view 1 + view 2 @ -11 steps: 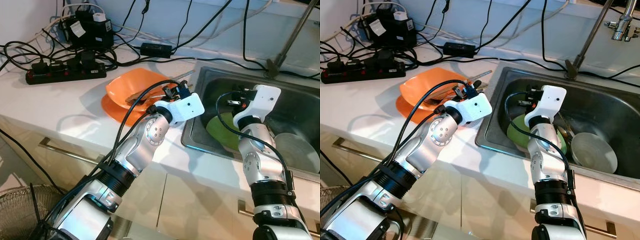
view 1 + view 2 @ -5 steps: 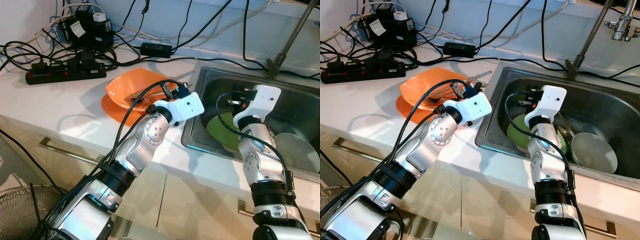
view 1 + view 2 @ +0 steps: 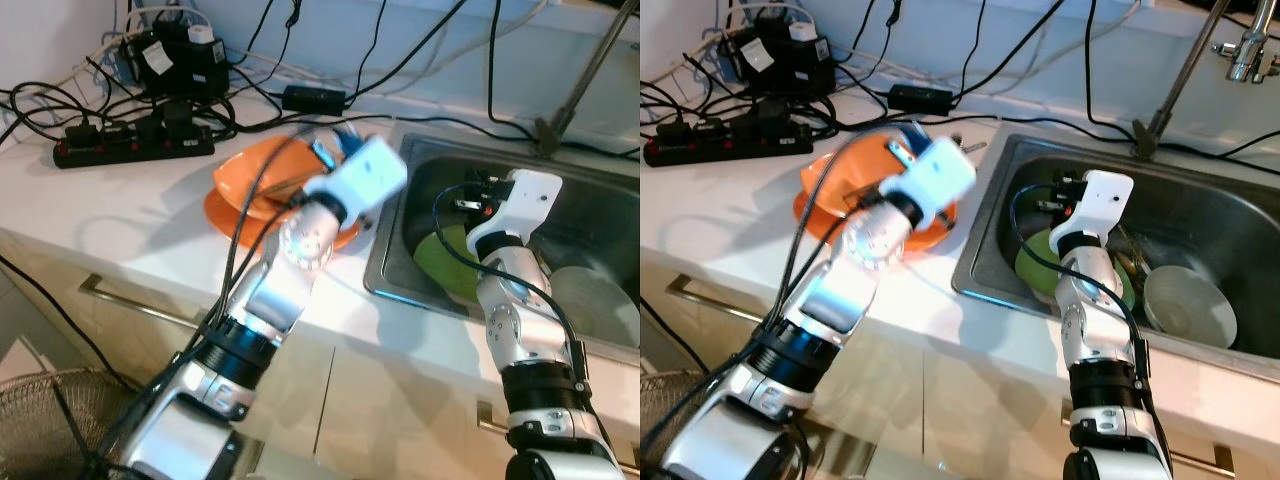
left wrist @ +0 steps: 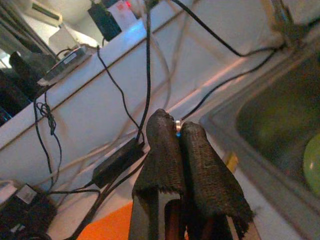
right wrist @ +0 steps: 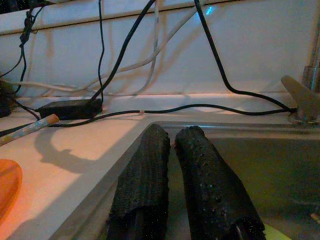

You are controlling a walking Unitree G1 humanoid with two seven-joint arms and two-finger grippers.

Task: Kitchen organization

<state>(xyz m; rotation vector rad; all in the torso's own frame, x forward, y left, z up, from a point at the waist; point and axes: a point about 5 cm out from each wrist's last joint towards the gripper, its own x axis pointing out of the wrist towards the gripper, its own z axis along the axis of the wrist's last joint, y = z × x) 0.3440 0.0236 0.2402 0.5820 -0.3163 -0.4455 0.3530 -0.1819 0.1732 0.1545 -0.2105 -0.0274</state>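
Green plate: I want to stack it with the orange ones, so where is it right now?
The green plate lies in the sink, at its left end, partly hidden behind the right arm and left of the grey bowl.

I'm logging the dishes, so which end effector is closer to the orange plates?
Left. The left end effector is above the orange plates on the counter; the right end effector is over the sink.

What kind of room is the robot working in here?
Most likely a home kitchen: a steel sink set into a white counter, orange plates beside it, and cabinet drawers below.
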